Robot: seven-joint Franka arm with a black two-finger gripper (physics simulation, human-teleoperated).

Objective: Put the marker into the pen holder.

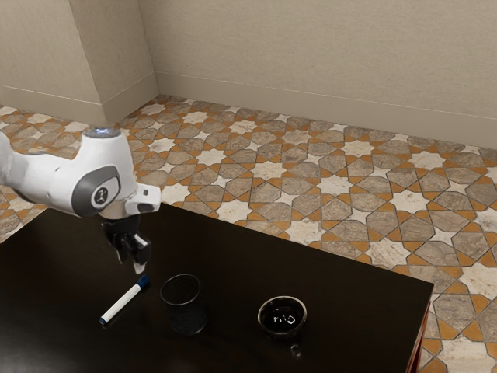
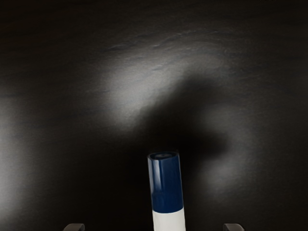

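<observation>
Early stage, by my reading: white marker (image 1: 120, 305) lying on the dark table (image 1: 233, 264), outside the pen holder (image 1: 185, 314), which stands upright just beside it. Grasp, lift, carry and drop-in all left to do. Black two-finger gripper (image 1: 131, 263) above the table near the marker's blue-cap end (image 2: 166, 185); its 2 fingers spread, nothing clamped. Wrist view: cap and start of barrel lie across the gap, touching neither fingertip. Next, probably: line up over the barrel, descend, close
</observation>
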